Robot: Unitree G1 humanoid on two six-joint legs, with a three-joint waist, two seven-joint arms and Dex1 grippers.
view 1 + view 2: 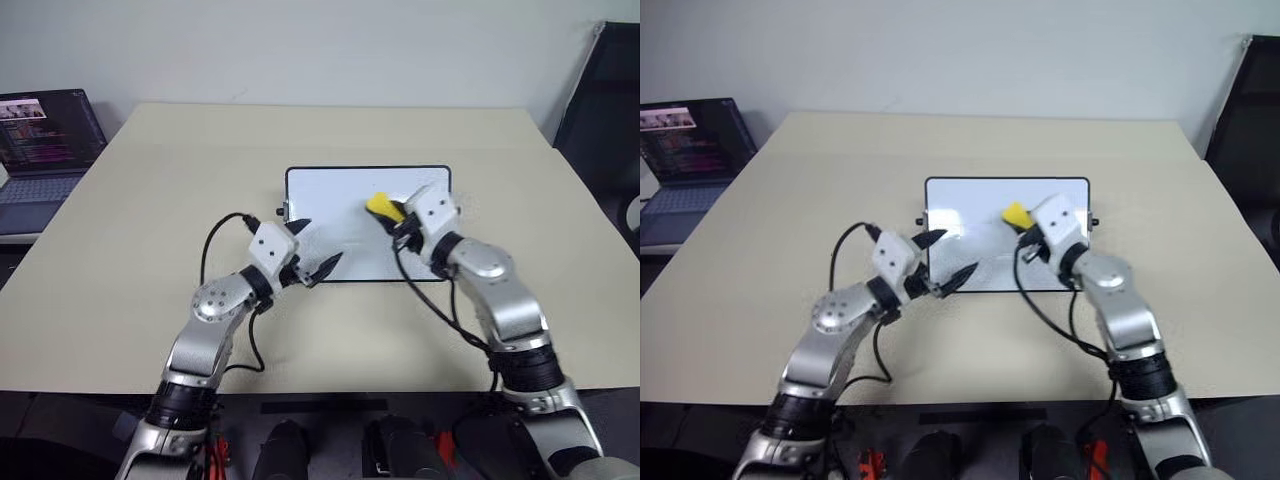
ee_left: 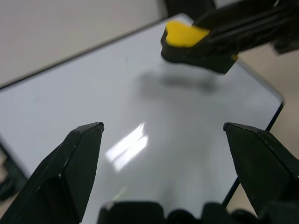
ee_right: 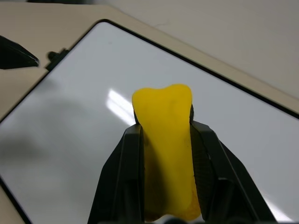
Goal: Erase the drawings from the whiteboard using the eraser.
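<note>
At the centre of the frame the whiteboard (image 1: 340,225) lies flat on the beige counter (image 1: 120,260). The right end effector (image 3: 164,140) is clenched on the yellow eraser (image 1: 381,206), holding it over the board's upper right part. The left end effector (image 1: 318,250) is released, its fingers spread wide over the board's lower left corner. A laptop (image 1: 45,150) sits open at the far left edge. The board surface looks clean.
</note>
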